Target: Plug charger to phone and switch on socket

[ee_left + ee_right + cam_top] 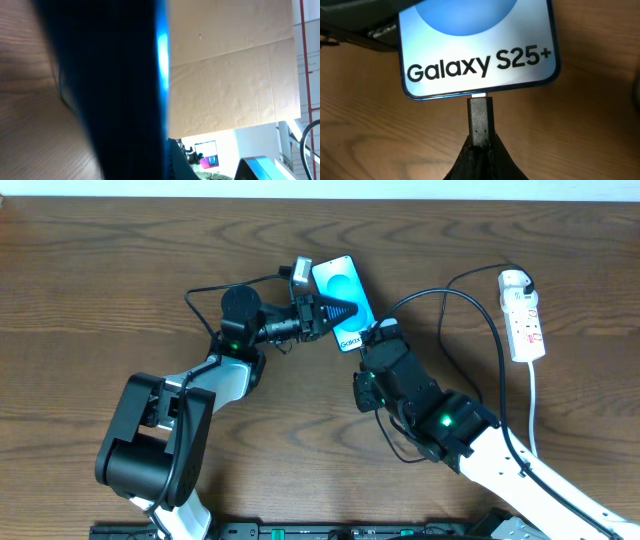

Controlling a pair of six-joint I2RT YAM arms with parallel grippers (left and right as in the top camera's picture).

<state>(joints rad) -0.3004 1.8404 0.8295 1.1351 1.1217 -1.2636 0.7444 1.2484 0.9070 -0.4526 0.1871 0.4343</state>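
The phone [338,280] shows a bright blue screen and is tilted up off the table, with my left gripper [335,308] shut across its middle. In the left wrist view its dark edge [115,90] crosses the frame as a wide band, so the fingers are mostly hidden. My right gripper [372,332] is shut on the charger plug [480,117]. The plug's metal tip meets the port in the phone's bottom edge [477,55], below "Galaxy S25+". The charger cable [445,292] arcs to the right. The socket [524,315] lies at the far right, away from both grippers.
A white cord [533,400] runs from the socket toward the front edge. A second thin black cable [215,290] loops behind the left arm. A cardboard panel [230,85] stands beyond the table in the left wrist view.
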